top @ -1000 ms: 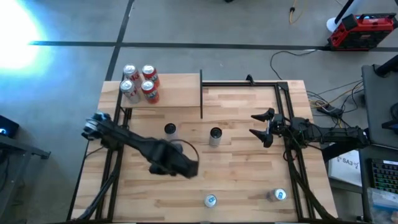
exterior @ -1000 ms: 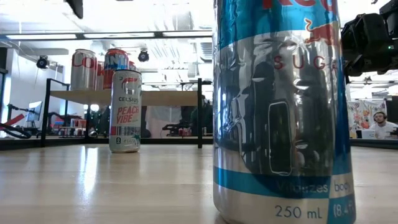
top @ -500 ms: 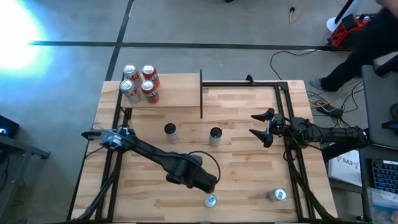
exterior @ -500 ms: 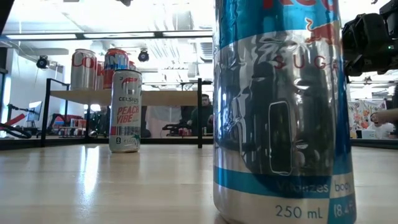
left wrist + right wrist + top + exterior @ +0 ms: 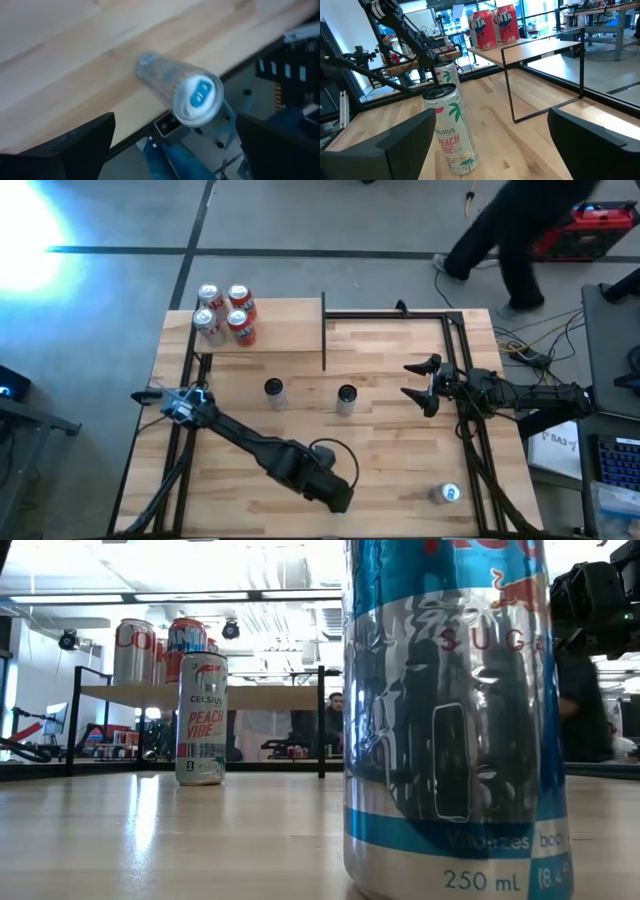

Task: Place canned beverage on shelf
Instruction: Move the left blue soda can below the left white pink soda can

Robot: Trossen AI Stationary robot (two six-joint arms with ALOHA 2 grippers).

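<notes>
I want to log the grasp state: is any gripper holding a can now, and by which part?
Nothing is held. The left gripper hovers with fingers open over the blue-topped can at the table's front edge; the right gripper waits open at the right side.

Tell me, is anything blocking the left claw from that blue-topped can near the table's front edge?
Nothing visible. The left gripper hangs open directly over the blue-topped can, which its wrist camera sees between the open fingers right by the table's front edge.

Shelf (image 5: 285,330): plain pale wood, thin black frame
Tabletop (image 5: 390,450): striped butcher-block wood
Cans on shelf (image 5: 226,313): two red, two silver, silver tops
Near can (image 5: 450,720): blue and silver
Celsius cans (image 5: 452,127): white, red lettering, green leaves
</notes>
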